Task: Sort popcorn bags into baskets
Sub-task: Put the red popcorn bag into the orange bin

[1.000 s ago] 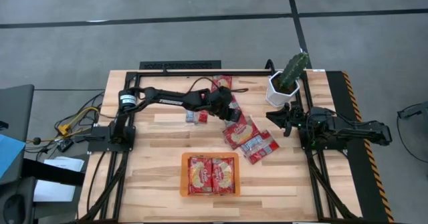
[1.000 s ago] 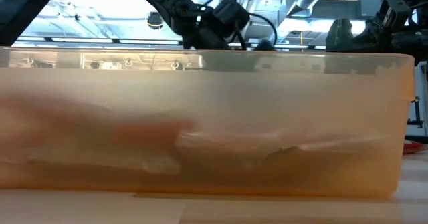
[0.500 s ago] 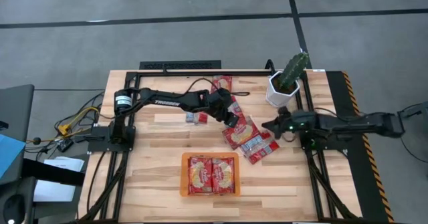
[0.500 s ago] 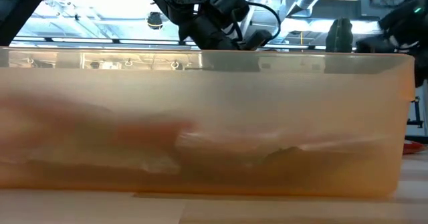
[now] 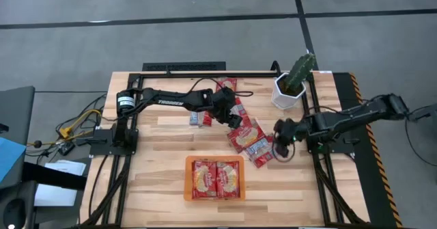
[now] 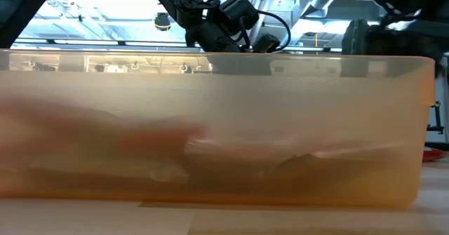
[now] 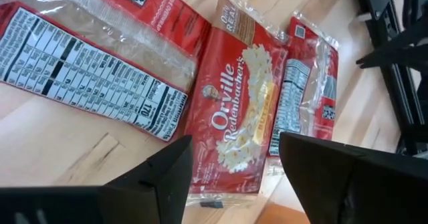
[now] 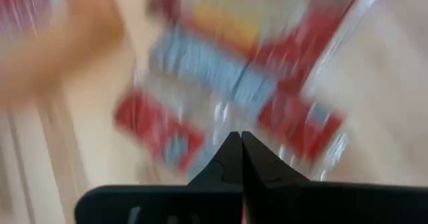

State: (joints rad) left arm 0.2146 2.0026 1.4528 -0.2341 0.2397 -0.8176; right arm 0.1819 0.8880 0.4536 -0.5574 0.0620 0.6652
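Two red popcorn bags (image 5: 216, 176) lie flat in the orange basket (image 5: 187, 181) near the table's front. A loose pile of popcorn bags (image 5: 249, 139) lies flat on the wood behind the basket, with one more bag (image 5: 226, 85) farther back and a small one (image 5: 200, 119) to the left. My left gripper (image 5: 230, 114) hovers open over the pile's far left end. A red bag with a popcorn picture (image 7: 234, 117) lies below the gap between its fingers. My right gripper (image 5: 278, 139) is shut over the pile's right edge, nothing between its fingers (image 8: 239, 147).
A white pot with a cactus (image 5: 290, 85) stands at the back right, just behind the right arm. Black frame rails run along the table's left, right and far edges. In the low view the basket's orange wall (image 6: 210, 123) fills the foreground.
My right gripper has swung from beside the cactus pot toward the table's near edge, to the right edge of the pile, and its fingers have shut. My left gripper has stayed over the pile's far left end.
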